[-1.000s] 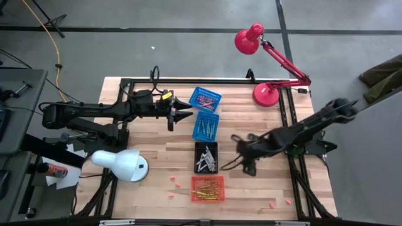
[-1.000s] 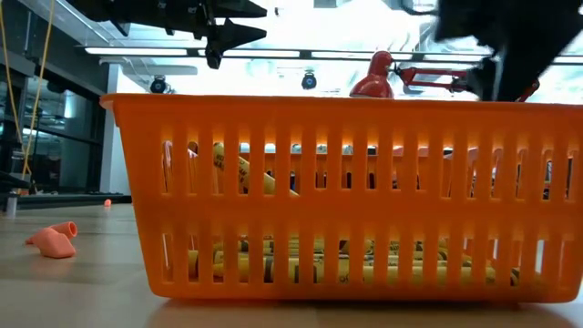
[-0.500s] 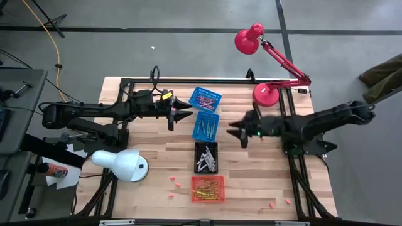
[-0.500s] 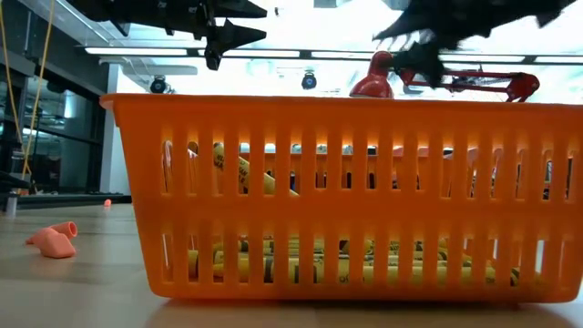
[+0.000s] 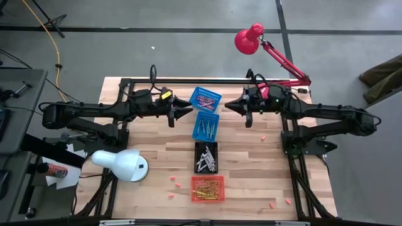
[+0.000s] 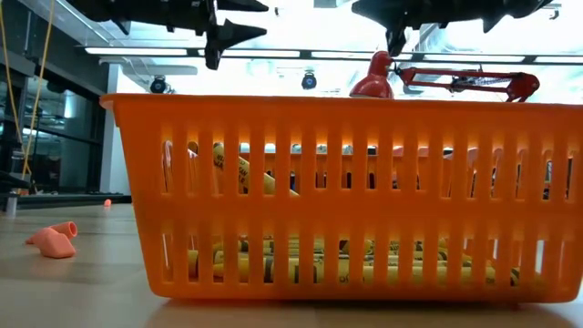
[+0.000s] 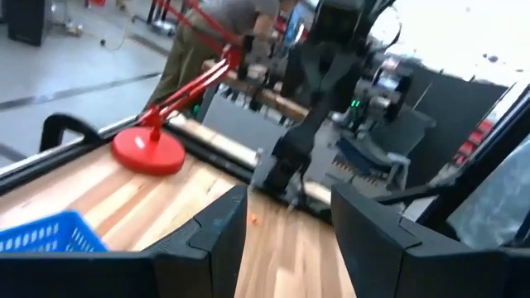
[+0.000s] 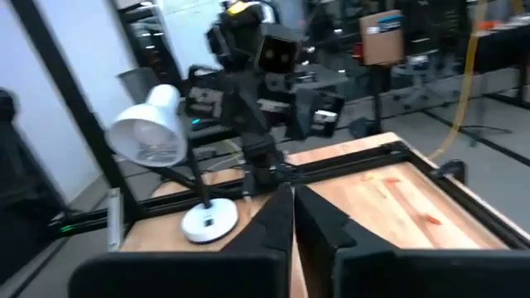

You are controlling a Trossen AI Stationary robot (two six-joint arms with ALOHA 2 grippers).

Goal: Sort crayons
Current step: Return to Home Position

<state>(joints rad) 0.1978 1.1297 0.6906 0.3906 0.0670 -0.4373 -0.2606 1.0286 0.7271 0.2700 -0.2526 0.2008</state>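
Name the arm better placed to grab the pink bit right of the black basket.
Right, likely. The small pink bit lies nearer the right gripper; the left gripper hangs beyond the blue plastic baskets.

You're looking at two matte-dark jointed arms, the left arm (image 5: pixel 94 112) and the right arm (image 5: pixel 326 116), each trailing a thin black cable loop (image 5: pixel 152 73) near the wrist. The left is wearing a yellow tag (image 5: pixel 166 95); the right is showing a small green light (image 7: pixel 356 104). The left gripper (image 5: pixel 183 113) and right gripper (image 5: pixel 233 105) are tapering into black, angular fingers (image 7: pixel 217 232).
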